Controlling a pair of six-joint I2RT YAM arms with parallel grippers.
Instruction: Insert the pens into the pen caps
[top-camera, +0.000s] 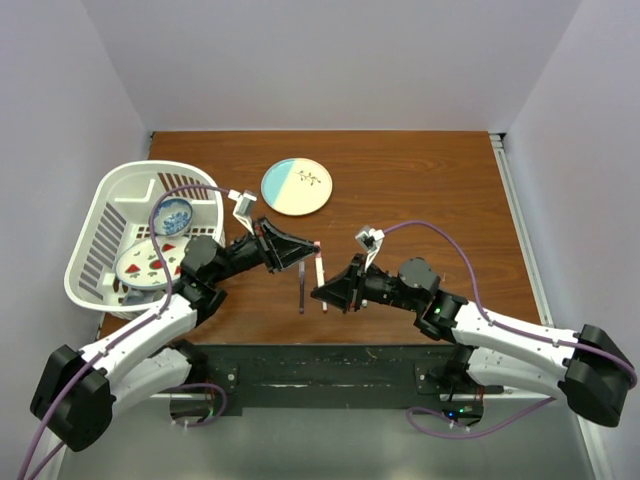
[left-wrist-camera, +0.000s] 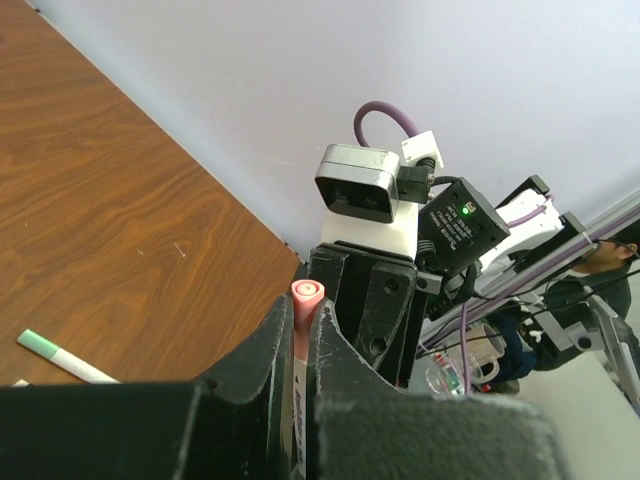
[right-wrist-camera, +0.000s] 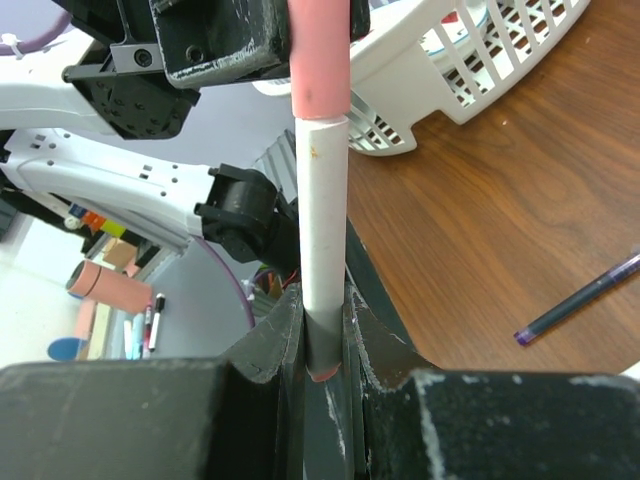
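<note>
From above, we see the two arms meeting over the middle of a brown table (top-camera: 430, 190). The left gripper (top-camera: 311, 246) and the right gripper (top-camera: 322, 293) share one white pen (top-camera: 320, 272). Each is clamped on an opposite end, so that, we judge, cap and pen can be pushed together along one line. A dark purple pen (top-camera: 302, 290) lies on the table just beside them; we cannot tell whether it has a cap. Behind them sits a round plate (top-camera: 296, 187), and at the left a white basket (top-camera: 100, 205) holds dishes (top-camera: 148, 265). Both are well apart from the work, and nothing blocks it.

From the left wrist, we see its fingers closed tight on a pink cap (left-wrist-camera: 306, 305). The cap's end pokes out above them and the white pen runs on below. The right arm's wrist fills the space just behind. A green-capped pen (left-wrist-camera: 60, 357) lies on the table at the left.

From the right wrist, we see its fingers pinching the lower end of the white pen, which stands upright in the picture. The pink cap's rim meets the pen. We judge it is on, though we cannot tell if it is fully seated. The dark purple pen lies on the wood to the right, with the basket beyond.
</note>
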